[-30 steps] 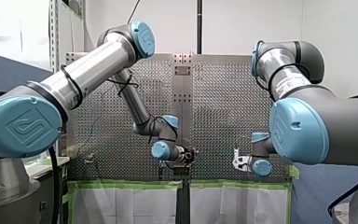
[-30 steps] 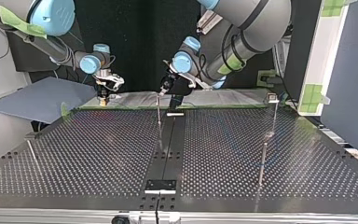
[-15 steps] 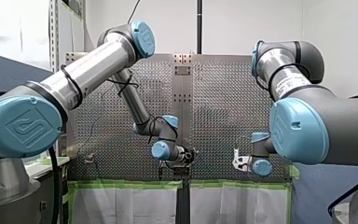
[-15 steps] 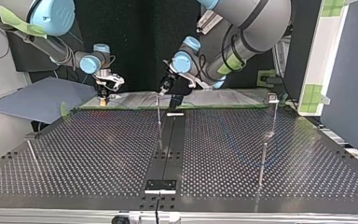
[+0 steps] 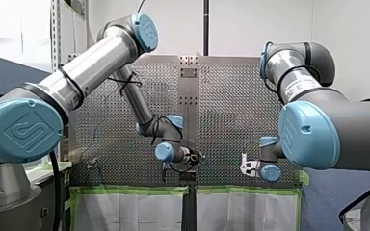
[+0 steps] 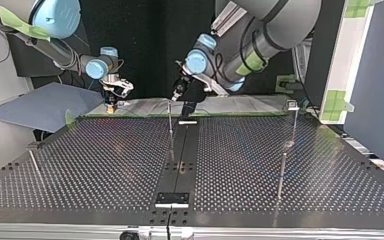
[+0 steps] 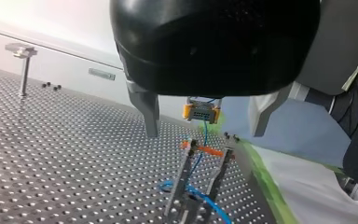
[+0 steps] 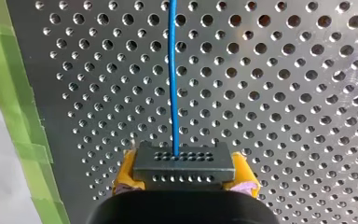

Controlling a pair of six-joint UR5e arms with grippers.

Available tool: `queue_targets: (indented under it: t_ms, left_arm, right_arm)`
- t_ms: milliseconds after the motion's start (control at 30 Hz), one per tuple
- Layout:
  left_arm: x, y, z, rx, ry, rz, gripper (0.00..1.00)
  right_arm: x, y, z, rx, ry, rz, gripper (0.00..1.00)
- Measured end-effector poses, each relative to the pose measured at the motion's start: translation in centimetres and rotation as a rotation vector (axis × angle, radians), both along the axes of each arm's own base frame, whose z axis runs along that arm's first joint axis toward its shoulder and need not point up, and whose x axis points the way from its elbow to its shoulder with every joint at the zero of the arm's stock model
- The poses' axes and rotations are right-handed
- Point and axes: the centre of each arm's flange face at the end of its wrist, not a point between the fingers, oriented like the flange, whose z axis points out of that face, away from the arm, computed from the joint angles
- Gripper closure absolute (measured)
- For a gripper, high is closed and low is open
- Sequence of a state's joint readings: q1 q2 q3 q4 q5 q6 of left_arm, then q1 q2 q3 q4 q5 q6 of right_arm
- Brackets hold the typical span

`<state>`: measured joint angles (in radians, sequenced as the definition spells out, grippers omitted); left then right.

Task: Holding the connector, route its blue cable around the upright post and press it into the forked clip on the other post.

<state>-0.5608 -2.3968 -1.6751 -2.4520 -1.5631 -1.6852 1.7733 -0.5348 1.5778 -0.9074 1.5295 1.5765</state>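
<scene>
Perforated metal table [image 6: 105,165], dark centre strip [image 6: 182,150], green tape [image 6: 130,115] along far edge. Standing on it: middle post [image 6: 170,120], capped post [image 6: 293,117] top view's right, short post [image 6: 32,157] left.

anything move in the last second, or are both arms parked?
Only my left arm moved: its elbow lifted a little in the front view, and rose toward the right in the top view. The left gripper hardly shifted and stays open, holding nothing. Nothing was taken or released. The right gripper is still shut on the connector, with the blue cable placed as before.
</scene>
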Motion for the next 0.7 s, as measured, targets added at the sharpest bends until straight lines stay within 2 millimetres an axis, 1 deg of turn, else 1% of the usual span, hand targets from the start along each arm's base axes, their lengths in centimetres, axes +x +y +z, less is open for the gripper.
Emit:
queue_targets:
  t_ms: [433,700]
  left_arm:
    - [-1.8,2.5,3.3,-0.02,-0.015,0.077,0.07]
    - [-3.7,4.4,5.6,-0.081,0.0,0.167,0.07]
  right_arm:
    - [0.1,0.0,0.0,0.001,-0.001,0.004,1.0]
    - [0.3,0.1,0.0,0.002,-0.002,0.016,1.0]
